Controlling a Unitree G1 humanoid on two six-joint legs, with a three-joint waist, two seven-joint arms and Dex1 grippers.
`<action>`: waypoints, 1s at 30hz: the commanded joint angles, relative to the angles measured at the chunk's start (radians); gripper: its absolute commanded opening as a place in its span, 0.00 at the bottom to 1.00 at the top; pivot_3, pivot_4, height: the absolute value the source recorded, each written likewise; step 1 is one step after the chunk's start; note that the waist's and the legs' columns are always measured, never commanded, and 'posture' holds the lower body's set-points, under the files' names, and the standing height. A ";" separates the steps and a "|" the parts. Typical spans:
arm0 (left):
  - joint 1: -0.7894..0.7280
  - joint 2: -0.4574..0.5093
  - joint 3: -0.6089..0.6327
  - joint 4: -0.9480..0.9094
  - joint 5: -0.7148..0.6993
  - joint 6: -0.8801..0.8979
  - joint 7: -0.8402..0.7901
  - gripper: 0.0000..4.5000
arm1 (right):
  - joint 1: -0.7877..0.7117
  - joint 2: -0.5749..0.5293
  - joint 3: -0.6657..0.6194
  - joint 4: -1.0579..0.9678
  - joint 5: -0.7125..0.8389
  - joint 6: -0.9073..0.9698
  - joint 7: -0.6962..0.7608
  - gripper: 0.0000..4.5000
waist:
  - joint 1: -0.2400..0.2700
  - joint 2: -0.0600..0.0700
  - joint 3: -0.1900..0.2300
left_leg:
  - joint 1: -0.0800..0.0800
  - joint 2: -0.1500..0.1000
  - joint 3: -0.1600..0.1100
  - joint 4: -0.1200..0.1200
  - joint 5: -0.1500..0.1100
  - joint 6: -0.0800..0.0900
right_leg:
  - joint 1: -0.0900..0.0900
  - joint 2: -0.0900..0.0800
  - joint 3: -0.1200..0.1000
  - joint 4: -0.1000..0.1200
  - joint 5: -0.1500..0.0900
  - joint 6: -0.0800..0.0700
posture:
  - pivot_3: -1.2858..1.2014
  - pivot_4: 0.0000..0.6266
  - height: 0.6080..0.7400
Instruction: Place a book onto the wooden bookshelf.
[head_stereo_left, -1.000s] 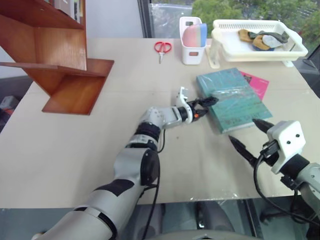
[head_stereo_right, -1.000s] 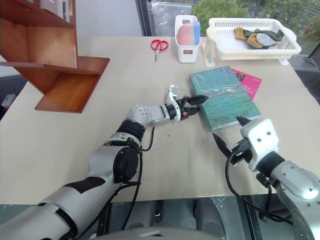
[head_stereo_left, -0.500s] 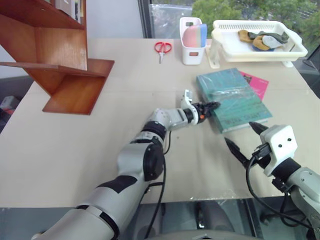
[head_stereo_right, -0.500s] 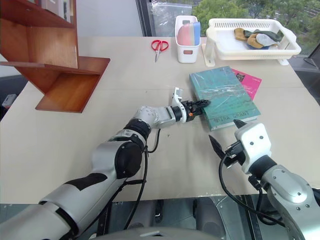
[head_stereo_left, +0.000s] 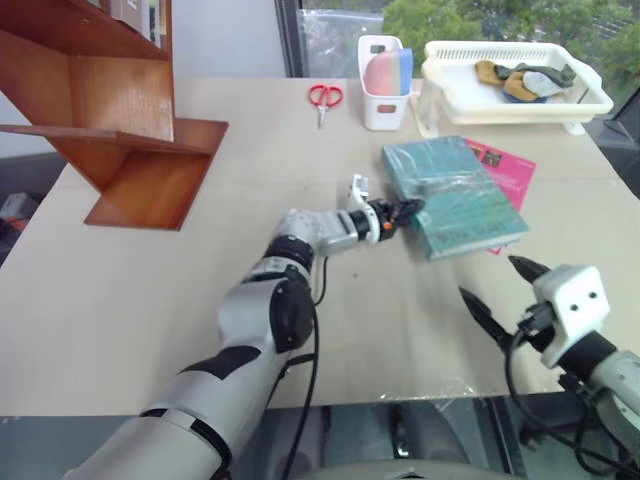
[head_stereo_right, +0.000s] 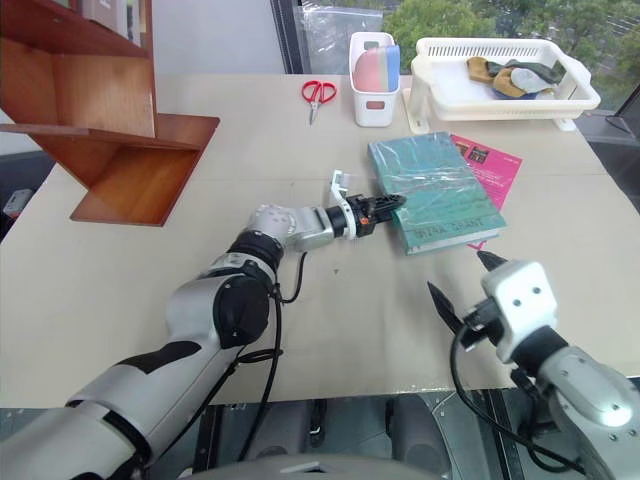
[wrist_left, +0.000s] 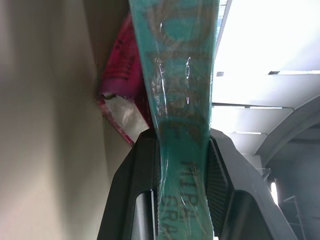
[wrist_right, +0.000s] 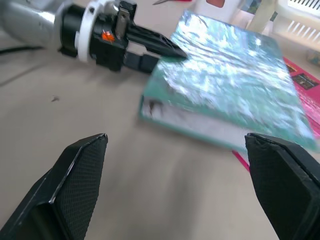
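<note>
The teal-green book (head_stereo_left: 455, 192) lies flat on the table, right of centre, partly over a thin pink book (head_stereo_left: 512, 168). My left gripper (head_stereo_left: 404, 210) reaches in level and is shut on the book's near left edge; the left wrist view shows both black fingers (wrist_left: 142, 165) clamping the teal cover (wrist_left: 182, 100). My right gripper (head_stereo_left: 490, 280) is open with nothing between its fingers, near the table's front right and short of the book (wrist_right: 235, 80). The wooden bookshelf (head_stereo_left: 120, 110) stands at the far left of the table.
Red scissors (head_stereo_left: 324, 96) lie at the back centre. Beside them stands a white cup (head_stereo_left: 385, 85) with pink and blue items. At the back right, a white basket tray (head_stereo_left: 450, 75) holds several small things. Bare tabletop lies between book and shelf.
My left gripper closed on the book's edge and dragged the book slightly left, uncovering more of the pink book. My right gripper drew back toward the table's front edge.
</note>
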 joint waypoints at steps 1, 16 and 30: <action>0.025 0.027 0.013 -0.077 -0.017 0.064 0.018 0.16 | 0.050 -0.031 -0.088 -0.042 0.079 -0.137 0.056 1.00 | -0.001 0.000 0.000 | 0.001 0.000 0.000 0.000 0.000 0.000 | 0.001 0.000 0.000 0.000 0.000 0.000 | 0.52 0.24 1.00; 0.379 0.451 -0.313 -1.164 -0.007 0.122 -0.237 0.16 | -0.412 -0.116 0.058 0.198 0.190 -0.113 0.193 1.00 | 0.000 0.000 0.000 | 0.001 0.002 -0.001 0.002 0.001 -0.002 | 0.001 0.001 0.000 0.002 0.000 -0.001 | 0.52 0.24 1.00; 0.252 1.040 -0.466 -1.076 0.600 -1.171 -0.631 0.16 | -0.681 -0.092 0.193 0.505 0.128 -0.201 0.440 1.00 | 0.026 0.000 0.001 | -0.001 0.002 0.002 0.000 0.000 0.000 | 0.000 0.000 -0.001 -0.004 0.001 -0.002 | 0.52 0.24 1.00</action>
